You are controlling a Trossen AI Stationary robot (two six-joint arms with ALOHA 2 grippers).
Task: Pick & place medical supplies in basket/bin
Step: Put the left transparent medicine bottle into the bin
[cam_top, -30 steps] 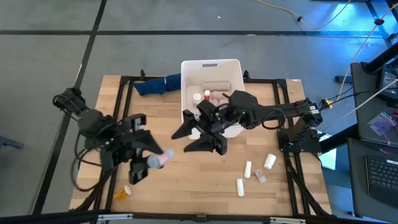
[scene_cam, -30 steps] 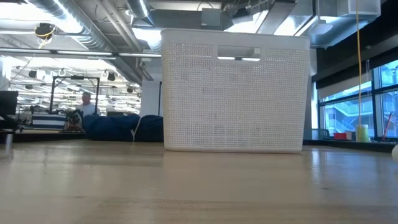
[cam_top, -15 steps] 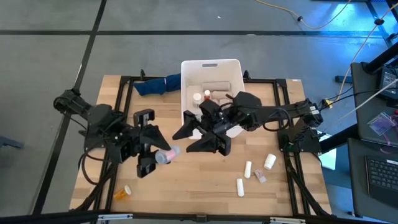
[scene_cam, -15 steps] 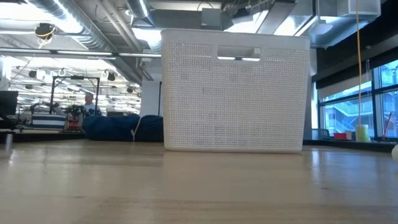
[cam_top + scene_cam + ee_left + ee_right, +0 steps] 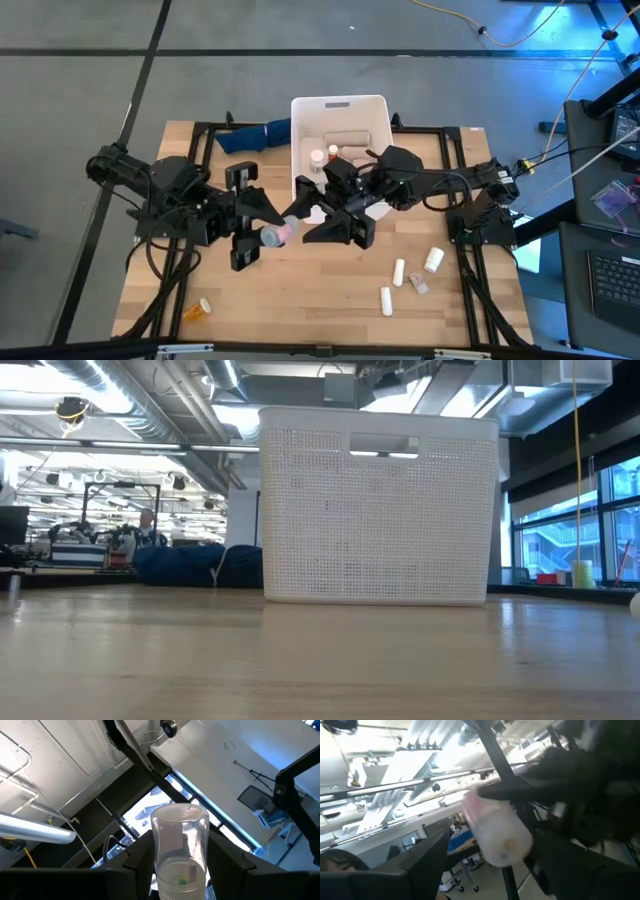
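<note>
My left gripper is shut on a pale translucent pill bottle, held above the table's middle, just in front of the white basket. The left wrist view shows the bottle sticking out past the fingers. My right gripper faces it from the right, open wide. The bottle's free end stands just before the right gripper's spread fingers, and I see no touch. The basket holds bottles and a beige roll. The low view shows the basket but no gripper. My left gripper pinches the bottle's near half between its two fingers, one on each side wall. The fingers come from the table's left, slightly tipped up, and lie along the bottle. Its free end juts out beyond the fingertips. The bottle is lifted clear of the table.
Loose supplies lie at the near right: two white bottles, a white tube and a small pack. An orange bottle lies near left. A dark blue cloth lies left of the basket. A black frame rims the table.
My left gripper has swung toward the table's right and a little toward the far edge, carrying the bottle up to the right gripper's open fingers. The bottle stays clear of the table.
</note>
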